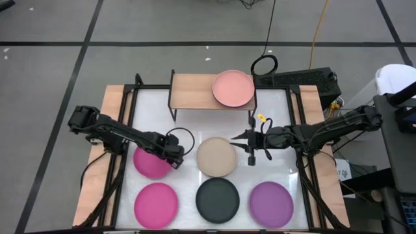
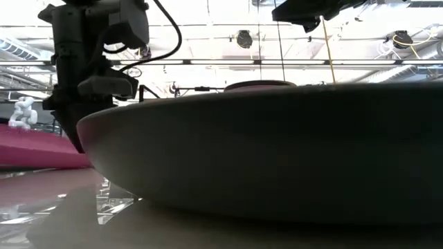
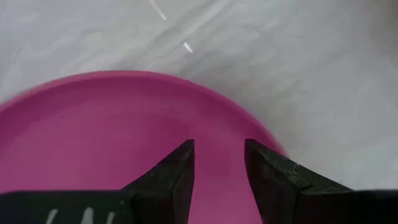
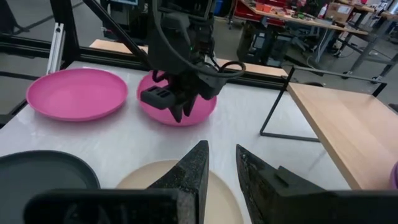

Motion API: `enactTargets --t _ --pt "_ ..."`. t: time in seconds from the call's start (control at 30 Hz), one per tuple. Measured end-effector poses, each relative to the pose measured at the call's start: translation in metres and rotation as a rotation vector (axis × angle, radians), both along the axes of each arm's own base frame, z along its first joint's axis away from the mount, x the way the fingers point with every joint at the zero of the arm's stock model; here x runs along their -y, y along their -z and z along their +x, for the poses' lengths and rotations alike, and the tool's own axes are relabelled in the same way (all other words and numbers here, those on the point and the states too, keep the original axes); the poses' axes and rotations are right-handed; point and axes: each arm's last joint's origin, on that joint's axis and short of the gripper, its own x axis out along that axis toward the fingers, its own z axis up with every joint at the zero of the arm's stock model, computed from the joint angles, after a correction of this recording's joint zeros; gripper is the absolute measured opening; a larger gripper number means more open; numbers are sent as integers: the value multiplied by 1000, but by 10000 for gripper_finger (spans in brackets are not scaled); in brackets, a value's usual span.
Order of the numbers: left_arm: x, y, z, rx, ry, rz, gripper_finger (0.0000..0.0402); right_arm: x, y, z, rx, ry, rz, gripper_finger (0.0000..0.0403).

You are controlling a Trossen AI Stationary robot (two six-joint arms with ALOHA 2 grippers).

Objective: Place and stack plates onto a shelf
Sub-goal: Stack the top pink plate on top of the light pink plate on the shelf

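Note:
The light wood shelf [image 1: 192,88] stands at the table's far edge, and a salmon pink plate [image 1: 233,89] lies flat on its right half. On the table lie two magenta plates [image 1: 148,164] [image 1: 156,205], a beige plate [image 1: 216,156], a black plate [image 1: 218,199] and a purple plate [image 1: 271,204]. My left gripper [image 1: 177,155] [image 3: 219,155] is open, its fingers pointing down over the farther magenta plate [image 3: 93,137], inside its right rim. No touch shows. My right gripper [image 1: 235,137] [image 4: 222,158] is narrowly open and hovers level at the beige plate's [image 4: 143,177] far right edge.
The shelf's thin black legs [image 4: 273,112] stand just beyond the beige plate. Black frame rails [image 1: 127,130] run along the table's left and right sides. In the low view the black plate [image 2: 277,152] fills most of the picture. Bare white tabletop [image 1: 195,123] lies between the shelf and the plates.

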Motion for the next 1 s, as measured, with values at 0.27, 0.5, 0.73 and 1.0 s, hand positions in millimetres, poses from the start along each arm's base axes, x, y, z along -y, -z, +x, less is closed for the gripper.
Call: enactTargets --t 0.27,0.5,0.73,1.0 --pt "0 -4 4 29 22 -18 145 0 0 0 -1 0 0 67" --pt "-4 -20 15 57 42 0 145 0 0 0 -1 0 0 67" --pt "0 -37 23 102 25 69 145 0 0 0 -2 0 -1 67" --pt "10 -26 21 25 -8 75 145 0 0 0 -3 1 -1 67"
